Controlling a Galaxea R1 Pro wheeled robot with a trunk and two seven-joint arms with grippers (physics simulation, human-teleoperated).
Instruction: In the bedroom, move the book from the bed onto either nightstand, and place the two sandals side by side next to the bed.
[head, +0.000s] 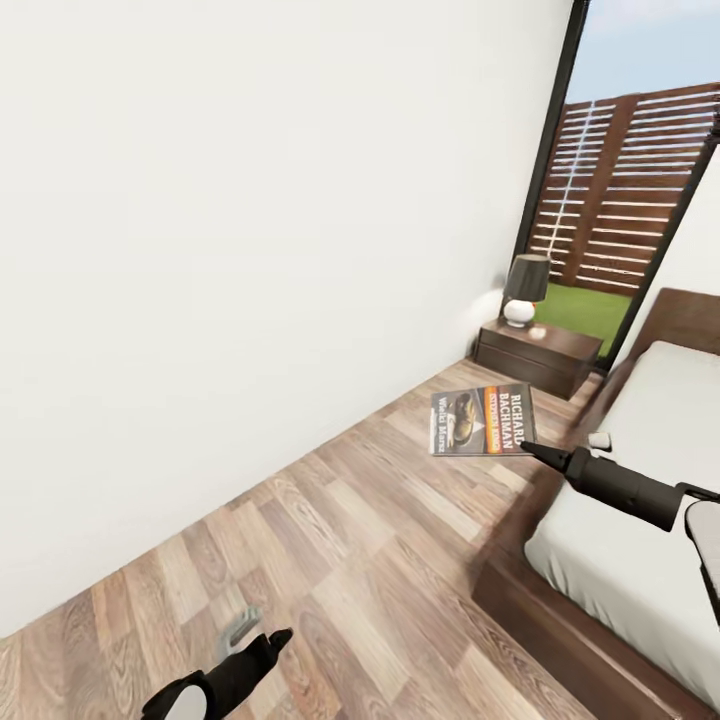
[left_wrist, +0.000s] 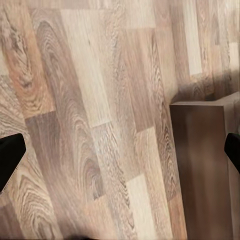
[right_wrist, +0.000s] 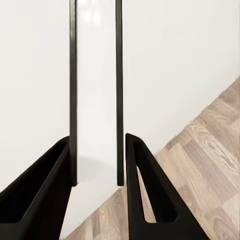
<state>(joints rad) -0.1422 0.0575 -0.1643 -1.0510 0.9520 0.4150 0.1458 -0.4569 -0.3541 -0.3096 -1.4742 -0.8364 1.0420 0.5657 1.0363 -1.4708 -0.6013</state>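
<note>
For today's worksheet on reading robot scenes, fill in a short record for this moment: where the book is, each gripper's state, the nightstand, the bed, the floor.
book: held edge-on in the right gripper, in the air above the floor beside the bed
right gripper: shut on the book
left gripper: open, over bare planks
nightstand: against the wall ahead, lamp on top
bed: at right, mattress bare
floor: wood planks

The head camera looks down along the plank floor (head: 330, 560) toward the window at one o'clock; both wrist cameras share that floor, close.
</note>
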